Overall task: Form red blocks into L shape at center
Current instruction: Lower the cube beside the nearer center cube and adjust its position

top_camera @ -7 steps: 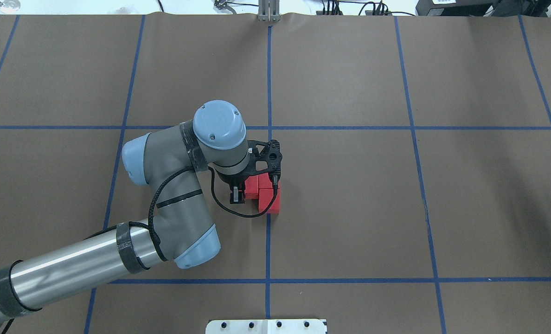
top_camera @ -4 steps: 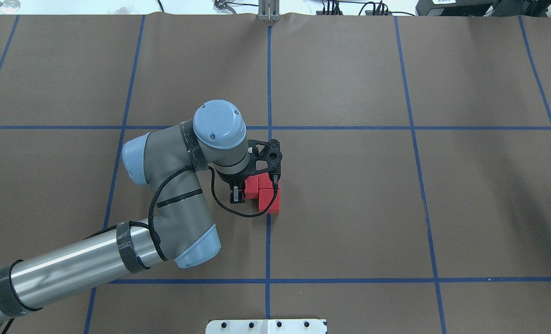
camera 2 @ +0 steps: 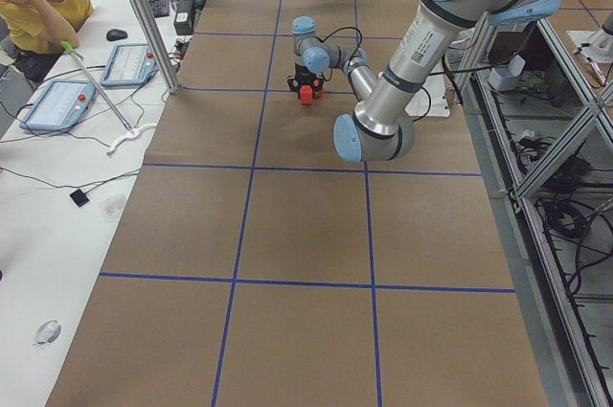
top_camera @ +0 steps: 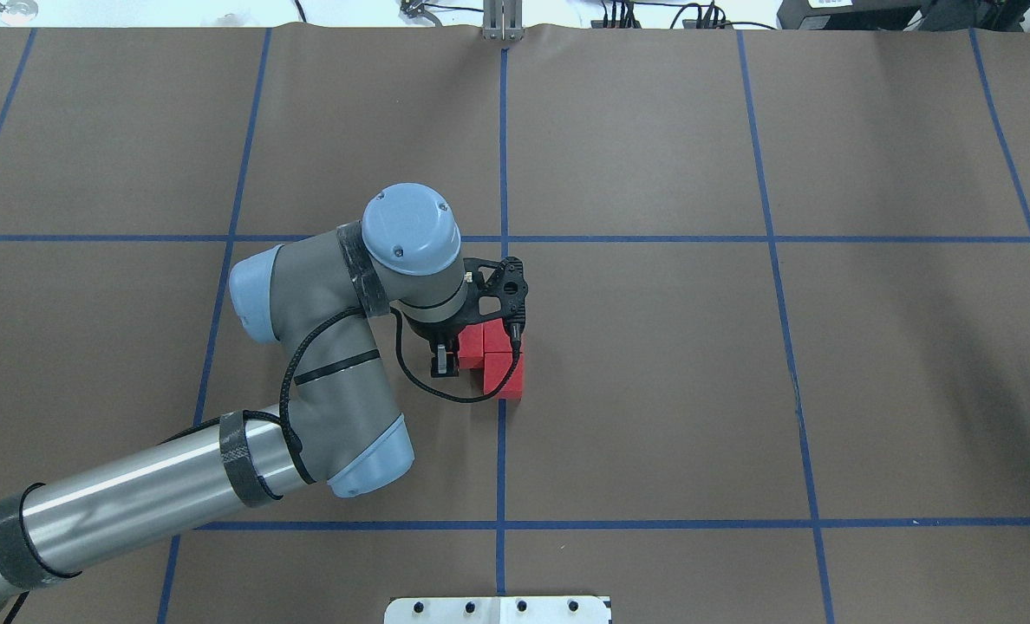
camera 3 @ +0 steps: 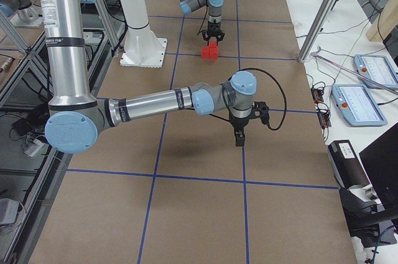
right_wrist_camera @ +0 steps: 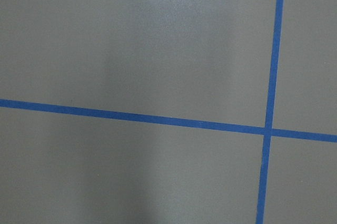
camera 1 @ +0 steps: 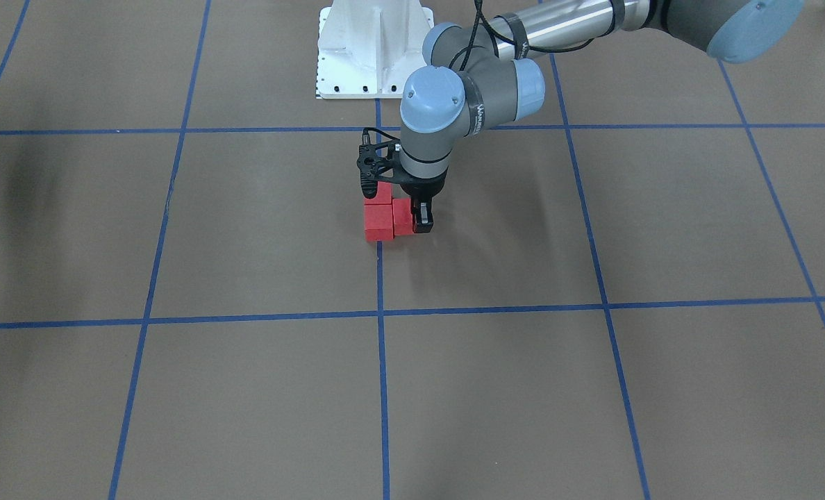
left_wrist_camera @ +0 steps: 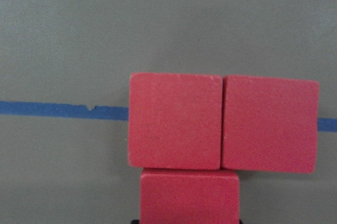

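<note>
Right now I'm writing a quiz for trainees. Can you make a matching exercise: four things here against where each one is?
Things:
1. blocks
2. left gripper
3. right gripper
4. white base

Places:
A. over bare table, near a tape crossing
B. on the robot's side of the table
C. on a blue line, in an L
D. down at the blocks

Pairs: 1-C, 2-D, 3-A, 4-B
</note>
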